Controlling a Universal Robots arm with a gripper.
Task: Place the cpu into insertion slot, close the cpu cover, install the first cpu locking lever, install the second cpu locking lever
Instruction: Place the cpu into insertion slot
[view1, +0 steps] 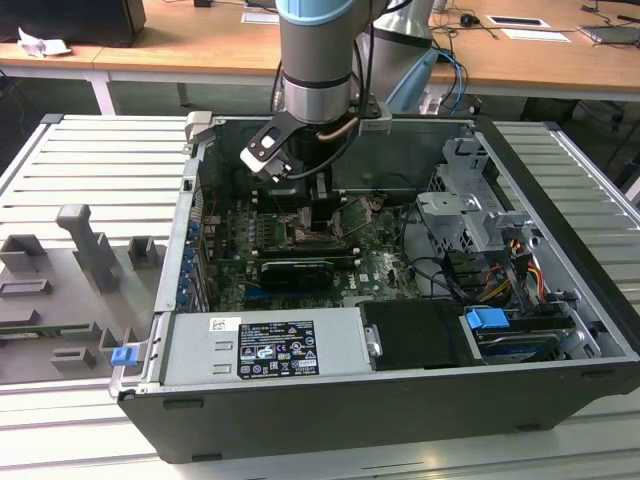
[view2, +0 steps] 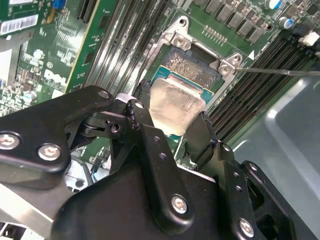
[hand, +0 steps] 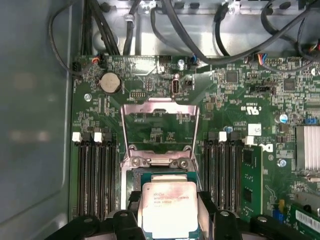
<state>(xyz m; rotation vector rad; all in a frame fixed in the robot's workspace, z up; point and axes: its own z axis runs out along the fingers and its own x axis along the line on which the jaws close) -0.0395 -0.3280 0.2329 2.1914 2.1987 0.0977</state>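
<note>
An opened black computer case (view1: 400, 420) is seen in the exterior view, with the arm lowered into it. A green motherboard (hand: 235, 105) is mounted inside. The gripper (view2: 172, 125) is clamped on two opposite edges of the cpu (hand: 169, 207). The cpu cover (hand: 160, 108) is swung up, open. The insertion slot (view2: 192, 64) is partly hidden by the cpu, which is held directly over it; whether it is seated cannot be told.
</note>
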